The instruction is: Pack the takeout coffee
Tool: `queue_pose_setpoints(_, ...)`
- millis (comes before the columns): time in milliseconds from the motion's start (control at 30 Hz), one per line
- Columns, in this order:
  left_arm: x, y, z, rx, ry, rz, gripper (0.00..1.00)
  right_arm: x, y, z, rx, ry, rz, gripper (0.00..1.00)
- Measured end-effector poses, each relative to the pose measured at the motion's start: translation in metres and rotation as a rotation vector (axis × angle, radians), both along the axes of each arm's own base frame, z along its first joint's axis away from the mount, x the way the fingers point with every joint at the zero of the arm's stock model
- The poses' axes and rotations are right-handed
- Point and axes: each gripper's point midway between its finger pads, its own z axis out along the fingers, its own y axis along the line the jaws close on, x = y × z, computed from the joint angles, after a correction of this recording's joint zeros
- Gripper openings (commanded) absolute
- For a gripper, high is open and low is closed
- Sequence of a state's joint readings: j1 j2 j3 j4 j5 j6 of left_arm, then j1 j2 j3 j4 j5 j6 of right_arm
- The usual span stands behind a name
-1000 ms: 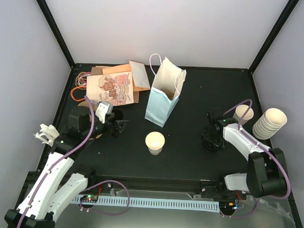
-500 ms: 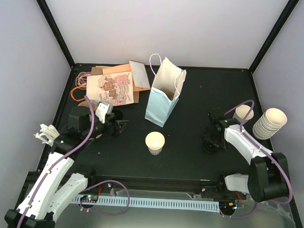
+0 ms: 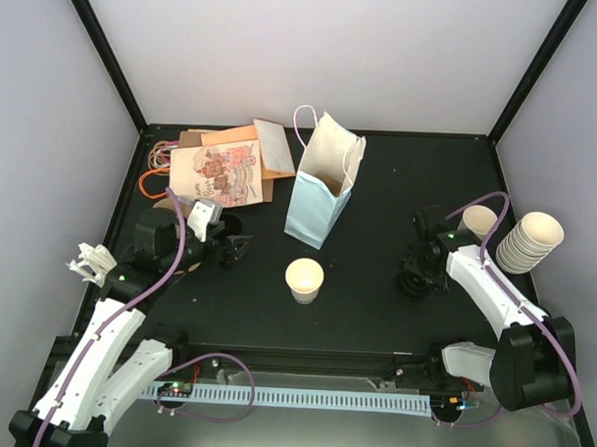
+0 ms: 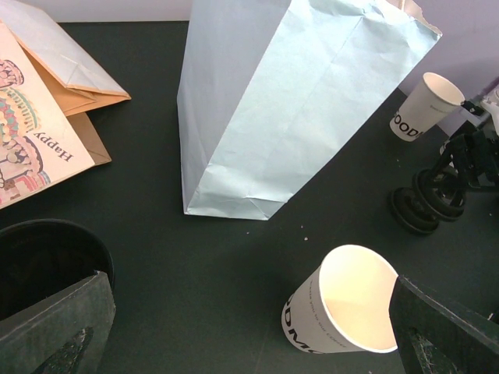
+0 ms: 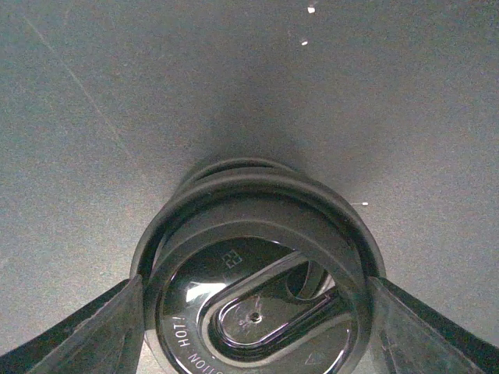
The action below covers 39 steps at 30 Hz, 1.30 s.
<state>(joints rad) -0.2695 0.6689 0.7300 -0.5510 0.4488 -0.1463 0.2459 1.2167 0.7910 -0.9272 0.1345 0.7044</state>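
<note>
Top camera first. Right side of the black table (image 3: pixel 379 177): right gripper (image 3: pixel 414 275) down low on a black lid (image 3: pixel 411 286), near a lone cup (image 3: pixel 478 221) and a leaning stack of cups (image 3: pixel 529 241). Mid-table, a blue bag (image 3: pixel 317 200) standing upright with its mouth open. Just in front of it, and apart from it, an open cup (image 3: pixel 304 280) with no lid. Left gripper (image 3: pixel 234 251) hanging left of that cup, with flat printed bags (image 3: pixel 222 172) piled behind.

Left wrist next. Fingers (image 4: pixel 58 327) of the left gripper (image 4: pixel 249 331) spread really wide at the bottom corners, nothing gripped. Open cup (image 4: pixel 351 308) right by the right-hand finger; can't tell about contact. Blue bag (image 4: pixel 296 117) filling the top. Far right, black lid (image 4: pixel 412 210) sitting low on the table, a second black disc (image 4: pixel 440 193) right beside it, right gripper (image 4: pixel 465 165) over them. No telling from here about any cup underneath.

Right wrist last. Black lid (image 5: pixel 257 312) with HOT lettering dead centre, fingers (image 5: pixel 86 327) of the right gripper (image 5: pixel 253 308) snug against the rim on both sides, so clamped on the lid. Another dark rim peeking out behind it; hard to say what.
</note>
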Motion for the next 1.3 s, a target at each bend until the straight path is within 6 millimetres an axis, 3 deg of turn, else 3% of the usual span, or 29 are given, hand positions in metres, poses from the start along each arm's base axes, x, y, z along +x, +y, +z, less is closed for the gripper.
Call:
queue_pose_setpoints(367, -0.002, -0.004, -0.002, -0.010, 0.014, -0.025, 0.99, -0.002, 0.007, 0.002, 0.038, 0.002, 0.020, 0.75)
queue_pose_setpoints(633, -0.003, -0.007, -0.001, -0.019, 0.017, -0.042, 0.99, 0.001, 0.025, 0.020, 0.091, -0.043, 0.136, 0.76)
queue_pose_setpoints(1100, -0.009, -0.019, -0.013, -0.098, 0.117, -0.085, 0.99, 0.001, 0.117, 0.095, 0.148, -0.202, 0.547, 0.75)
queue_pose_setpoints(1300, -0.005, -0.017, -0.020, -0.123, 0.185, -0.035, 0.99, -0.004, 0.137, 0.113, 0.142, -0.237, 0.682, 0.75)
